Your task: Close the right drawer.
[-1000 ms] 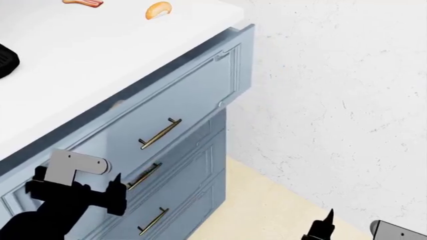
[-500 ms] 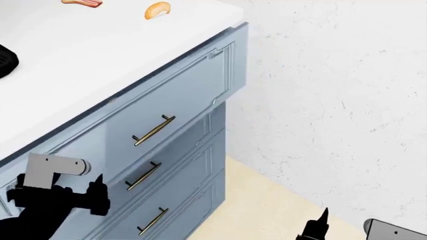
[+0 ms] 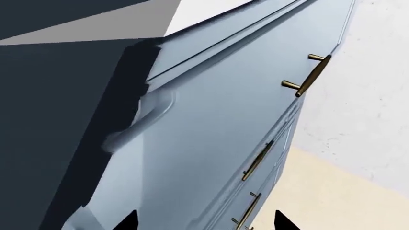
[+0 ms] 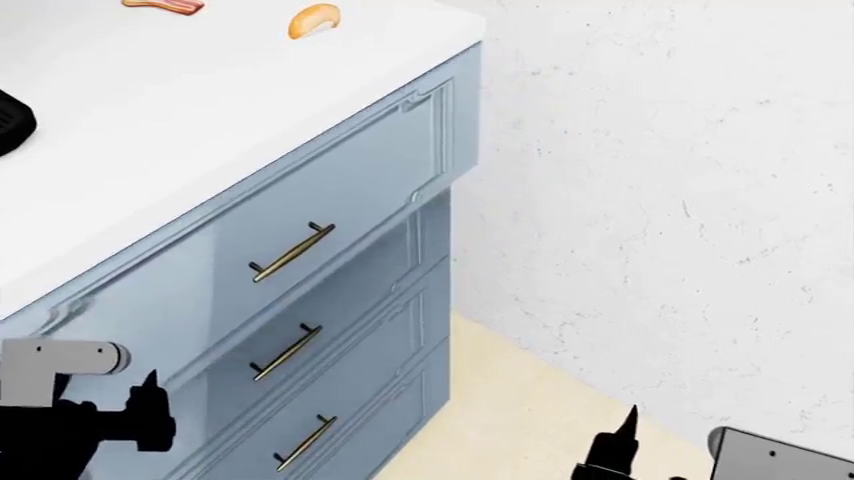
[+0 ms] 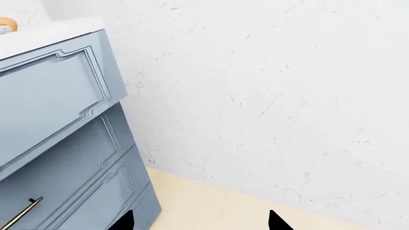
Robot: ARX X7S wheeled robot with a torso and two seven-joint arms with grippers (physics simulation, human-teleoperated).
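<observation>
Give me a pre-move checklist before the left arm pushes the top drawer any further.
1. top drawer fully shut: not ok; its front stands proud of the fronts below.
2. Left gripper empty: ok, open, nothing between its tips.
3. Left gripper touching the drawer front: cannot tell.
4. Brass handle free of the arm: ok.
5. Right gripper out of the way: ok, open, off toward the wall.

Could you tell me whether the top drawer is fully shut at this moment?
Not quite: the top drawer is nearly shut. In the right wrist view its front juts slightly beyond the drawer front below.
</observation>
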